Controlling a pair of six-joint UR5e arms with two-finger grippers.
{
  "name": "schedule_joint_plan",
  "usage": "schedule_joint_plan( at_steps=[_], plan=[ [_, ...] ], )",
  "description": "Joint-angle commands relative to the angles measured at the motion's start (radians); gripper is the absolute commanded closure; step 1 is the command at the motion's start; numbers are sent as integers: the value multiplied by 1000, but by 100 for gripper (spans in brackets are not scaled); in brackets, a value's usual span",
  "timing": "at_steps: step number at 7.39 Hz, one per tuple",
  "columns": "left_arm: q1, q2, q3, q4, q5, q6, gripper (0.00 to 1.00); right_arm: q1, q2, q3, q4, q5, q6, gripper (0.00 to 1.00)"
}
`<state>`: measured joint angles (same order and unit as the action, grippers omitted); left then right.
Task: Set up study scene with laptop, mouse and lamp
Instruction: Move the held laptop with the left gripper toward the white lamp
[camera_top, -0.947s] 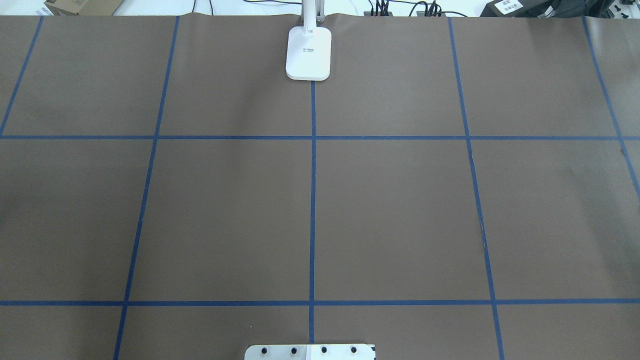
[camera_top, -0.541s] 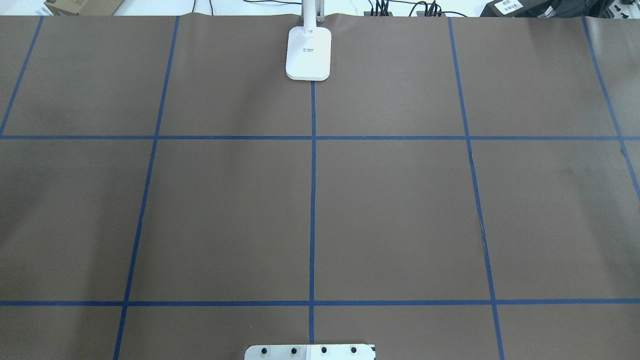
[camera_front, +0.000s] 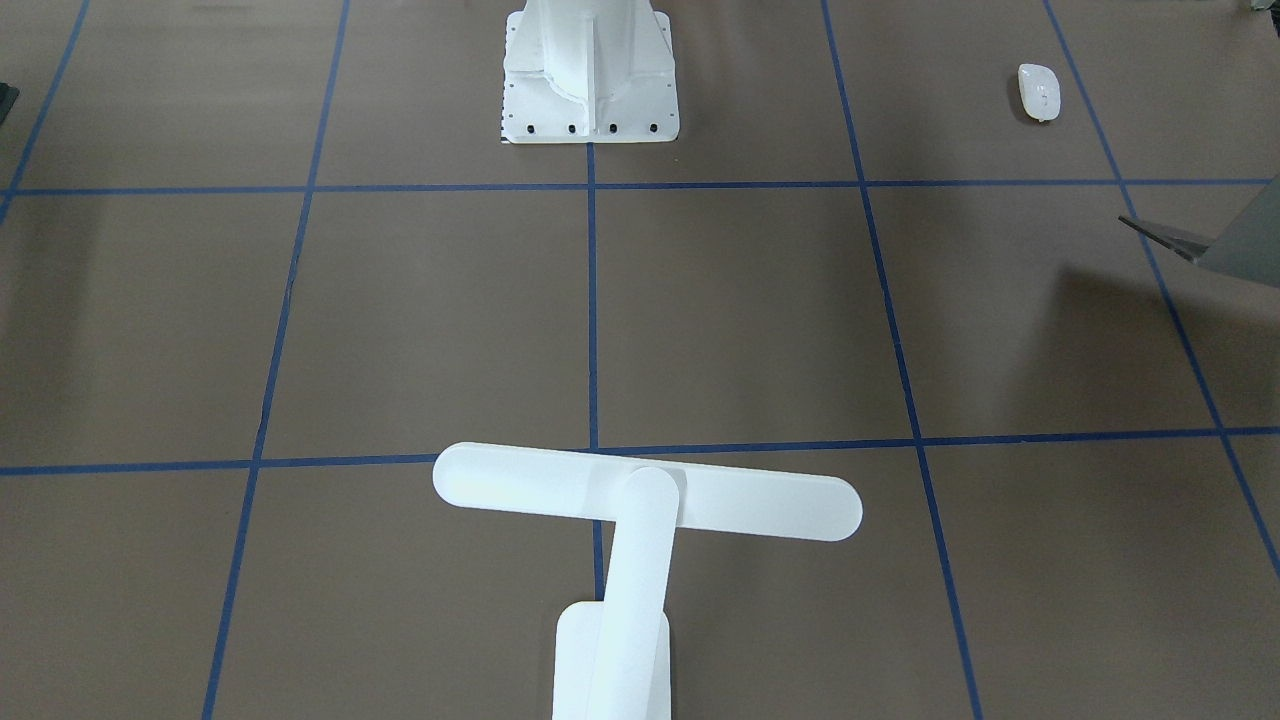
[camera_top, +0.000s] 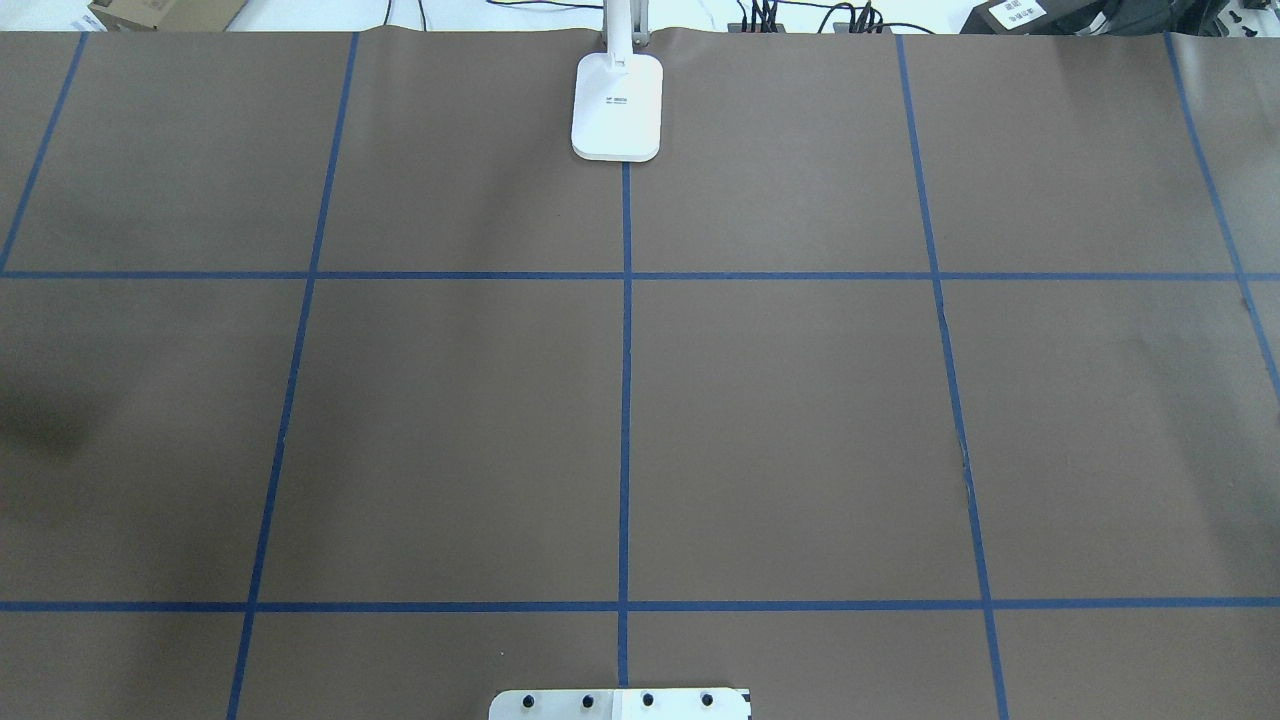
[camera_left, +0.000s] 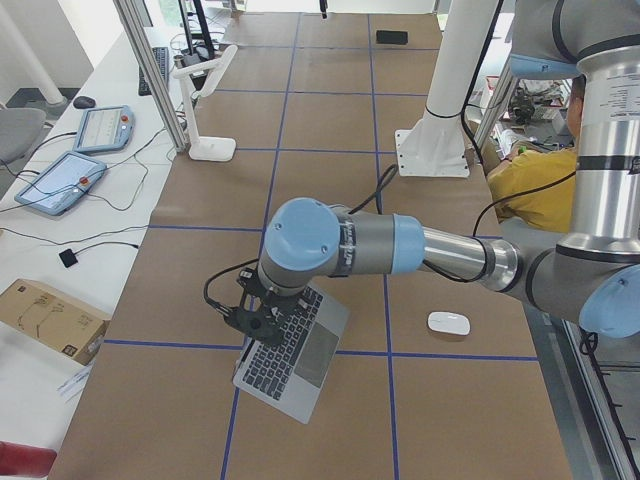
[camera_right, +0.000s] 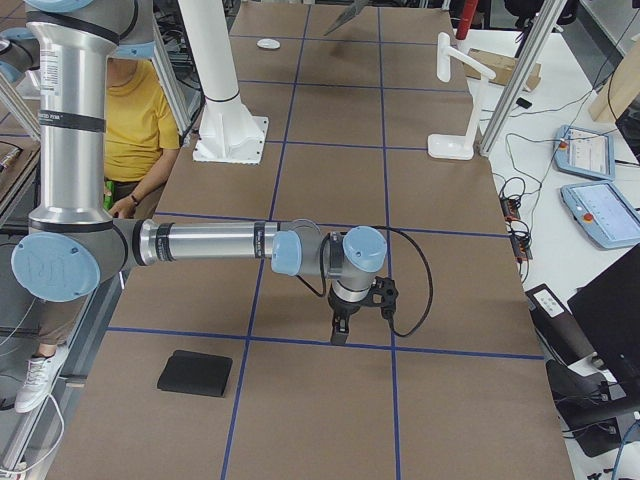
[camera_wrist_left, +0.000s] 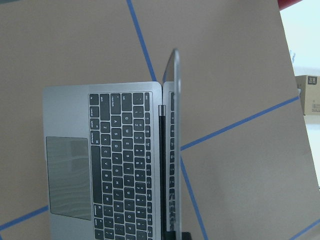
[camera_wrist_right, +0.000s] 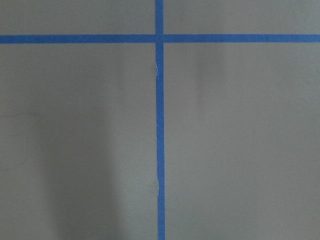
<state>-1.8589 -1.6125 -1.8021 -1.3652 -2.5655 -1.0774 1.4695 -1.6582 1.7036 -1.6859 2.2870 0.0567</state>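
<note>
The grey laptop (camera_left: 295, 355) hangs open above the table on my left side. In the left wrist view its keyboard (camera_wrist_left: 125, 160) and trackpad face up, and the lid (camera_wrist_left: 174, 125) stands edge-on up the middle. My left gripper (camera_left: 258, 322) is at the lid's top edge, shut on it. The white mouse (camera_left: 448, 323) lies apart from the laptop, on the robot's side of it. At the far middle edge the white lamp (camera_front: 640, 500) stands upright. My right gripper (camera_right: 340, 330) points down over bare table; it is open.
The white bolted pedestal (camera_front: 590, 80) stands at the robot's side of the table. A flat black pad (camera_right: 195, 372) lies near the table's end on my right side. A person in yellow (camera_right: 135, 120) sits behind the robot. Tablets and cables (camera_right: 590, 180) lie on the bench beyond the lamp.
In the overhead view a shadow at the table's left edge has grown darker. Nothing else there has moved.
</note>
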Motion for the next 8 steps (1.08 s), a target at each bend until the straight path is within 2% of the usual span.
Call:
schedule_joint_plan(
  at_steps=[1, 5, 8],
  plan=[
    [130, -119, 0, -2, -1, -172, 100, 0, 0, -1, 0, -1, 0, 0],
    [354, -263, 1, -148, 4, -619, 100, 0, 2, -1, 0, 0, 0, 0],
    [516, -407, 0, -172, 37, -919, 100, 0, 0, -1, 0, 0, 0, 0]
  ],
)
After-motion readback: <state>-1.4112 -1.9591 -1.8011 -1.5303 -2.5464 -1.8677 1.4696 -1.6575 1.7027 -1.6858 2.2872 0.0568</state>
